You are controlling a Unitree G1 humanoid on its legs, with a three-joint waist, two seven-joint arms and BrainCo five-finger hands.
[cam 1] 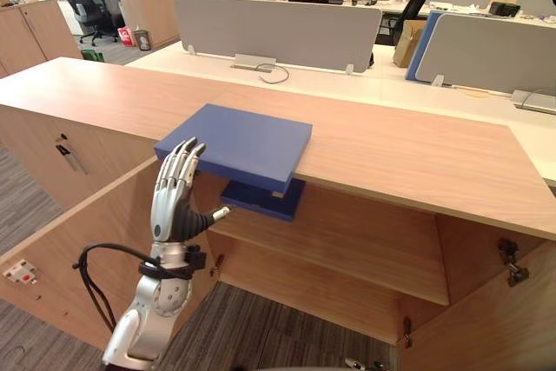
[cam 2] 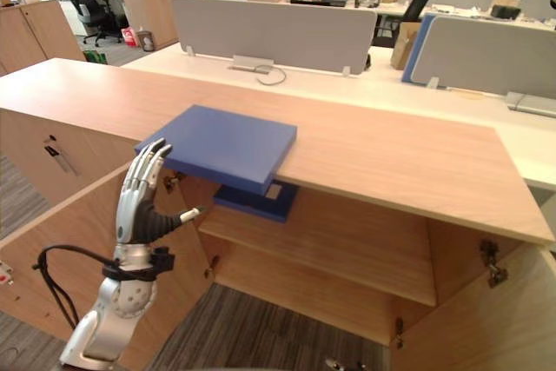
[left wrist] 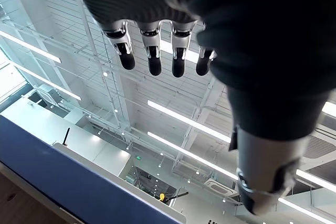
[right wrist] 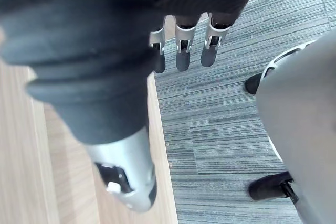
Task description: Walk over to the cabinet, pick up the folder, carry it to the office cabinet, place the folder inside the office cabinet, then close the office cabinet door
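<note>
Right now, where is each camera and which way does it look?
Left eye view: on the head, looking down at the flat blue folder on the light wooden cabinet; left hand shows.
Right eye view: beside it, same scene.
Left wrist view: faces up at ceiling lights, past its fingers.
Right wrist view: faces down at grey carpet, past the right hand.
Shared: the folder, in both eyes and the left wrist view.

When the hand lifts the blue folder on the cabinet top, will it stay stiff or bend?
The blue folder probably stays stiff: its part past the edge of the cabinet top juts out straight, without sagging. It looks thick, so perhaps fairly heavy. Pulled further out, it may tip, since a good part already overhangs.
</note>
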